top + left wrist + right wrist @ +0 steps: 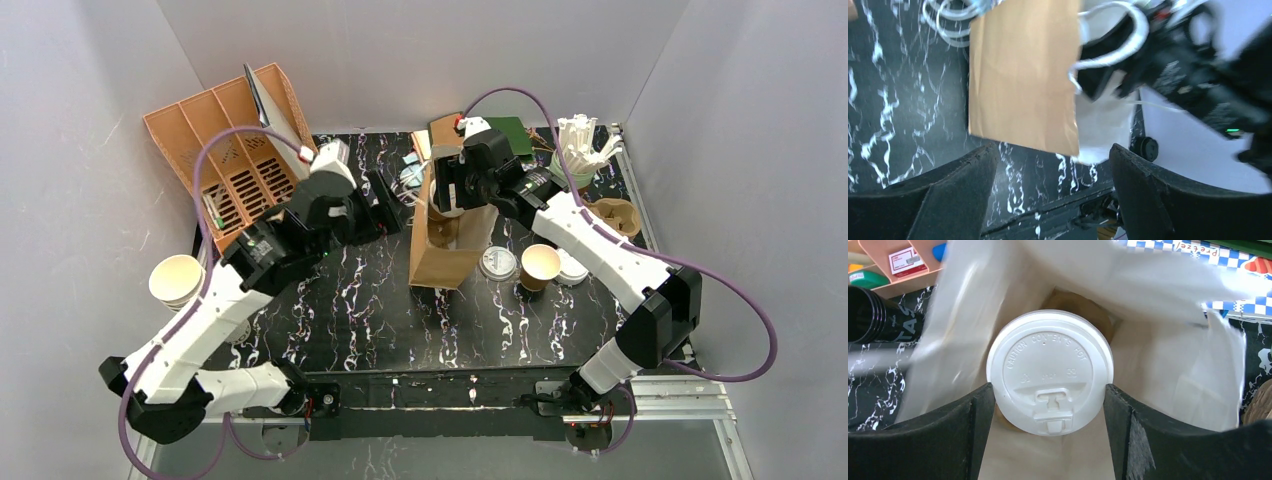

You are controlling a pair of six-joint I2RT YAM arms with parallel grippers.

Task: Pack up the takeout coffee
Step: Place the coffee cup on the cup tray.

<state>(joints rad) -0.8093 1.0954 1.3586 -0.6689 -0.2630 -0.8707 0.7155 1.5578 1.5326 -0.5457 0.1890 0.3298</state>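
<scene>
Bag: the brown paper bag stands in the middle of the table, mouth up, and that's where the action is.
Coffee: one lidded cup is held by the right gripper in the bag's mouth, its white lid facing straight up at the right wrist camera.
Right jaws: the right gripper hangs over the bag's mouth with its jaws spread wide, one tip at each side of the lid's rim. They're pinching it, not only flanking it.
Left jaws: the left gripper is spread with nothing between its fingers. It's just beside the bag's left face and, as far as I can see, off the paper.
Key relation: the cup lies directly below and between the right jaws, its long axis vertical and in line with that arm's reach. I'd judge the clean way out is straight up; go sideways and the bag wall comes along.
Nearer arm: the right, easily. The left only reaches the bag's outside.
Left on the table: an open tan cup sits right of the bag with white lids on either side of it, all on the right arm's side.
Progress: I'd say one coffee is going in, and the open cup is not yet lidded or packed.
Risk: a fingertip catching the bag's lip could tip the whole thing.
</scene>
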